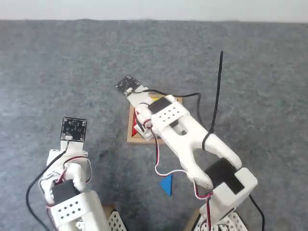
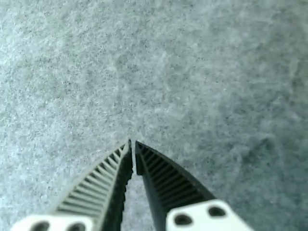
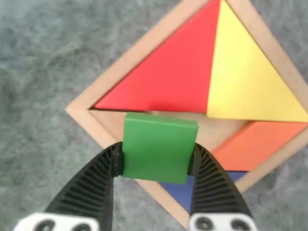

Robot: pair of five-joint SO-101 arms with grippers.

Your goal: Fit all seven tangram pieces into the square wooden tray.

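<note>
My right gripper (image 3: 155, 161) is shut on a green square piece (image 3: 158, 147) and holds it just above the square wooden tray (image 3: 79, 109). Inside the tray lie a big red triangle (image 3: 166, 72), a big yellow triangle (image 3: 245, 72), an orange piece (image 3: 255, 142) and a dark blue piece (image 3: 182, 190). In the high view the right arm (image 1: 178, 127) covers most of the tray (image 1: 131, 129). A blue triangle (image 1: 166, 184) lies on the carpet near the right arm's base. My left gripper (image 2: 133, 144) is shut on nothing over bare carpet, at the near left (image 1: 67, 166).
Grey carpet covers the whole table. A black cable (image 1: 217, 91) rises behind the right arm, and red and white wires (image 1: 159, 161) hang beside it. Both arm bases stand at the near edge.
</note>
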